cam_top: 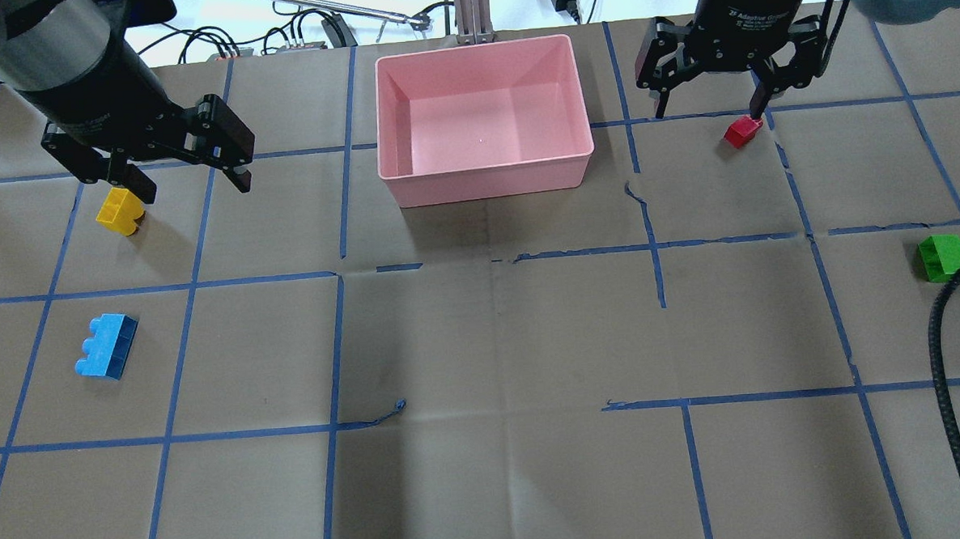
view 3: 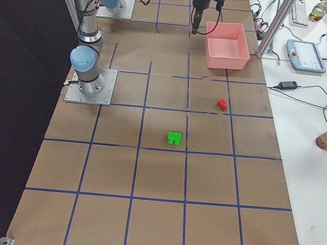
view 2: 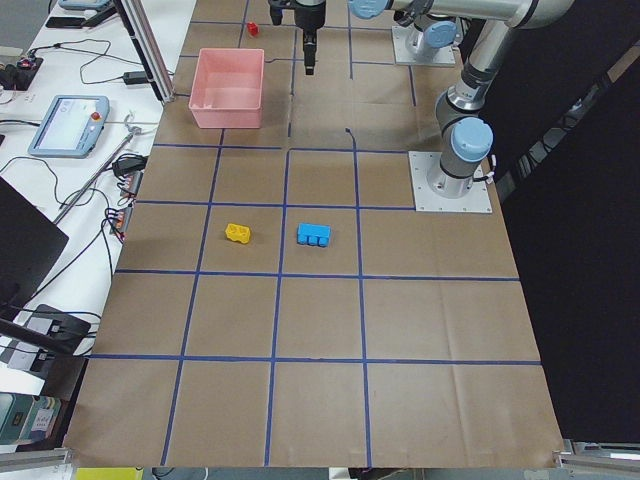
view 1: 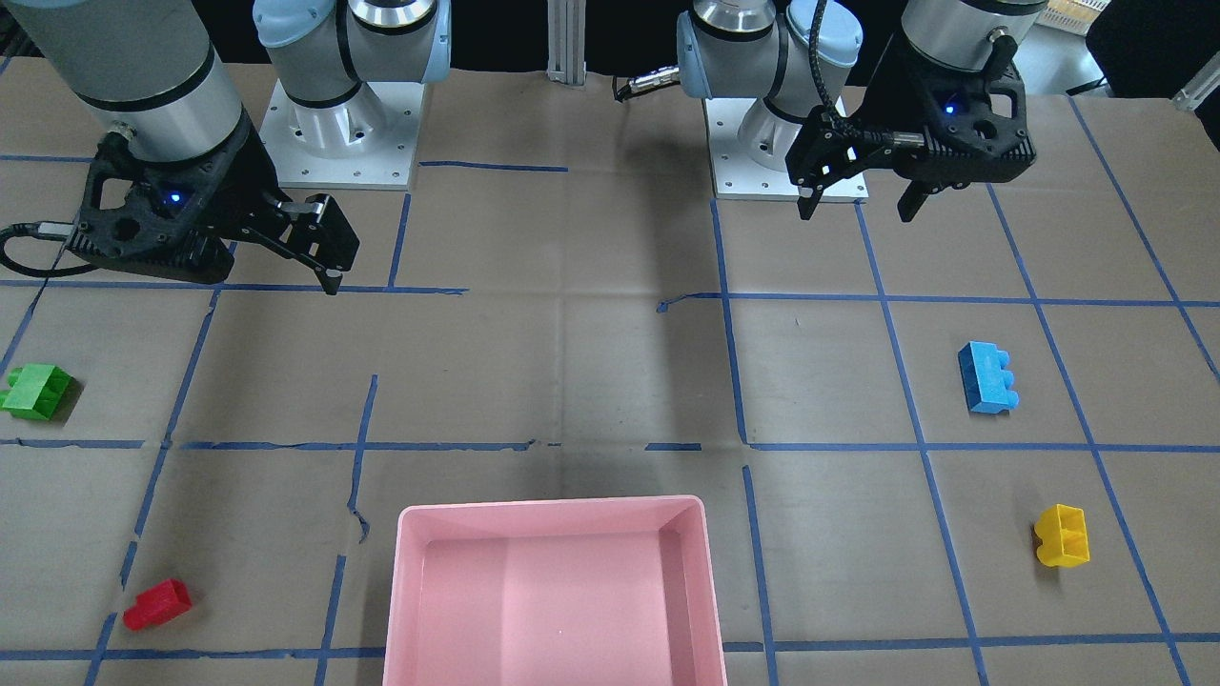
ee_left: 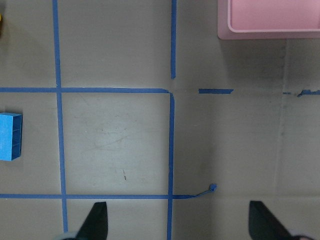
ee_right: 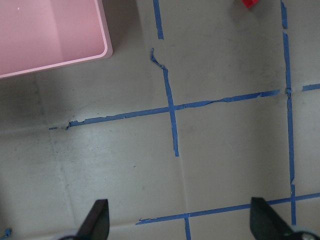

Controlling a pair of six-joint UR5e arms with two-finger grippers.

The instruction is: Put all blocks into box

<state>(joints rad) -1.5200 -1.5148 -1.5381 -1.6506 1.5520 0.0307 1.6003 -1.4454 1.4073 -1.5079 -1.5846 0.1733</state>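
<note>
The pink box [cam_top: 484,177] stands empty at the far middle of the table; it also shows in the front view [view 1: 553,511]. The yellow block [cam_top: 119,211] lies well away from my left gripper [cam_top: 189,183], which is open, empty and raised. The blue block [cam_top: 107,346] lies nearer, on the left, and shows in the left wrist view [ee_left: 10,136]. The red block [cam_top: 742,132] lies well away from my right gripper [cam_top: 708,112], which is open, empty and raised. The green block [cam_top: 944,257] lies at the far right.
Blue tape lines grid the brown table cover. A black cable [cam_top: 947,379] hangs in at the right edge. The arm bases [view 1: 338,133] stand on the robot's side. A desk with a tablet [view 2: 65,125] runs along the far side.
</note>
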